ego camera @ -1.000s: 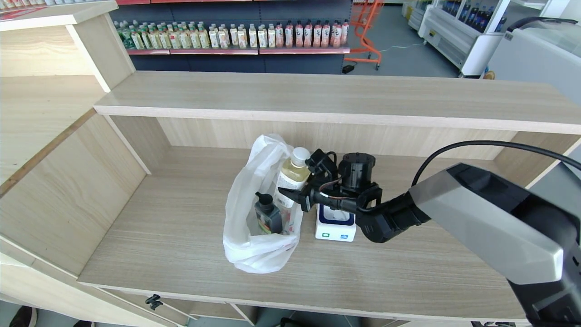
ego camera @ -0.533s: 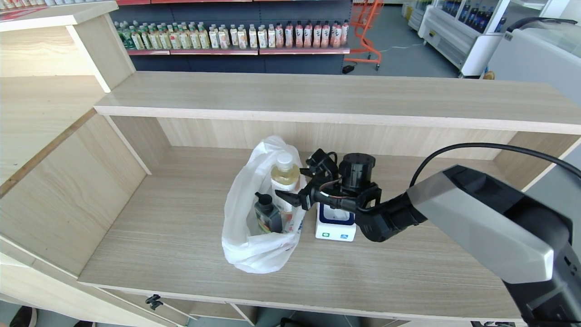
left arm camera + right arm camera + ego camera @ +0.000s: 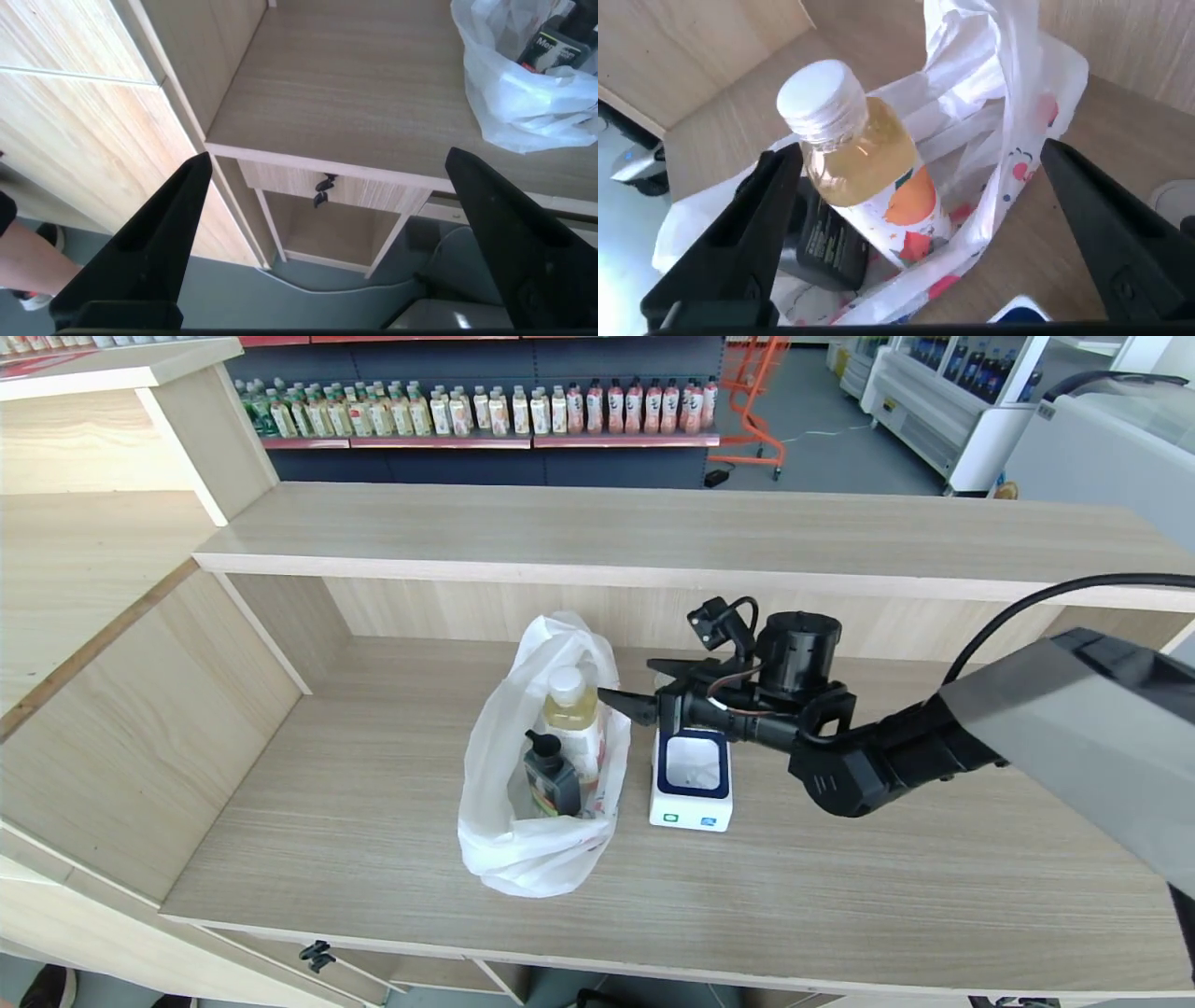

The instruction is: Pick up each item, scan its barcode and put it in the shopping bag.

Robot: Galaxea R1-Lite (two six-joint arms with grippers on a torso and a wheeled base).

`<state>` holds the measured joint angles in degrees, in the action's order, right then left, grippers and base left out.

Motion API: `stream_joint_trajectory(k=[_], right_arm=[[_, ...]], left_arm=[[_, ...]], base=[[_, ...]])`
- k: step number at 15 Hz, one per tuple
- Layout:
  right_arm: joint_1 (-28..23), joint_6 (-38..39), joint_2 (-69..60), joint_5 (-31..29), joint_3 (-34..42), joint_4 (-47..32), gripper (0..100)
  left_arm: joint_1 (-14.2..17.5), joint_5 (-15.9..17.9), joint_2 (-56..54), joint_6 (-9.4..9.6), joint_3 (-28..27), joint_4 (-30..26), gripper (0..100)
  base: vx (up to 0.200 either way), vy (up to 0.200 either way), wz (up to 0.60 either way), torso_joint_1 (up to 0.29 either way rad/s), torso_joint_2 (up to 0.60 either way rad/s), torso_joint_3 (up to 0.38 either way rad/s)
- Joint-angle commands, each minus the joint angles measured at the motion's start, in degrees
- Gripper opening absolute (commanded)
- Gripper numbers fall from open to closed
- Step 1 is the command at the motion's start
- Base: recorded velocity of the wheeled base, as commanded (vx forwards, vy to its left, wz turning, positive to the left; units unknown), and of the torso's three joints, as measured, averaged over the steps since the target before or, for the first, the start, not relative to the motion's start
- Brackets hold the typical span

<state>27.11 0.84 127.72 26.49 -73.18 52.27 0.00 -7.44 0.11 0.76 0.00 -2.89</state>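
Within the shopping bag [image 3: 495, 845] stands a white-capped amber bottle [image 3: 569, 709]; right gripper [image 3: 626, 678] spread.

The right arm [image 3: 878, 761] extends level from the right, its right gripper [image 3: 642, 684] just beside the mouth of the shopping bag [image 3: 495, 775], fingers spread, empty and pointing at the bag. The left gripper [image 3: 327, 163] sits well apart from the bag, jaws wide and empty.

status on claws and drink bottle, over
Right claw open, empty, beside white plastic shopping bag. Left claw open, empty. White-capped clear bottle of yellow drink standing in bag, beside dark pump bottle.
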Motion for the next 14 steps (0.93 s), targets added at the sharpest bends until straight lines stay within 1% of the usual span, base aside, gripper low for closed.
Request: stream_joint_trajectory(k=[1,3,5,6,7,8,9,10,11,12,13,14], right_arm=[[-4.2,5.8,-23.4,0.3,22.6,-0.5,100],[-7.7,5.4,-38.8,0.6,40.1,-0.2,100],[-10.1,4.8,-48.5,0.6,49.8,-0.4,100],[-14.2,4.1,-56.4,0.2,57.4,-2.3,100],[-17.5,2.4,-61.0,-0.1,60.3,-5.3,100],[-22.0,-0.1,-66.5,-0.9,63.2,-12.2,100],[-25.3,-1.9,-76.0,-7.9,66.3,-22.2,100],[-25.2,-1.9,-84.3,-17.7,70.1,-27.1,100],[-25.2,-1.9,-92.1,-22.3,73.2,-29.9,100],[-25.5,-1.9,-100.1,-23.5,73.2,-34.4,100],[-25.8,-2.2,-107.5,-24.3,73.2,-41.5,100],[-26.5,-2.2,-114.4,-26.3,73.2,-46.8,100]], left_arm=[[0.0,0.0,0.0,0.04,0.0,0.0,100],[0.0,0.0,0.0,-0.05,0.0,0.0,100],[0.0,0.0,0.0,0.04,0.0,0.0,100],[0.0,0.0,0.0,-0.05,0.0,0.0,100],[0.0,0.0,0.0,-0.05,0.0,0.0,100],[0.0,0.0,0.0,-0.05,0.0,0.0,100],[0.0,0.0,0.0,-0.05,0.0,0.0,100],[0.0,0.0,0.0,0.04,0.0,0.0,100],[0.0,0.0,0.0,0.04,0.0,0.0,100],[0.0,0.0,0.0,0.04,0.0,0.0,100],[0.0,0.0,0.0,0.04,0.0,0.0,100],[0.0,0.0,0.0,0.04,0.0,0.0,100]], base=[[0.0,0.0,0.0,0.0,0.0,0.0],[0.0,0.0,0.0,0.0,0.0,0.0],[0.0,0.0,0.0,0.0,0.0,0.0],[0.0,0.0,0.0,0.0,0.0,0.0],[0.0,0.0,0.0,0.0,0.0,0.0],[0.0,0.0,0.0,0.0,0.0,0.0],[0.0,0.0,0.0,0.0,0.0,0.0],[0.0,0.0,0.0,0.0,0.0,0.0],[0.0,0.0,0.0,0.0,0.0,0.0],[0.0,0.0,0.0,0.0,0.0,0.0],[0.0,0.0,0.0,0.0,0.0,0.0],[0.0,0.0,0.0,0.0,0.0,0.0]])
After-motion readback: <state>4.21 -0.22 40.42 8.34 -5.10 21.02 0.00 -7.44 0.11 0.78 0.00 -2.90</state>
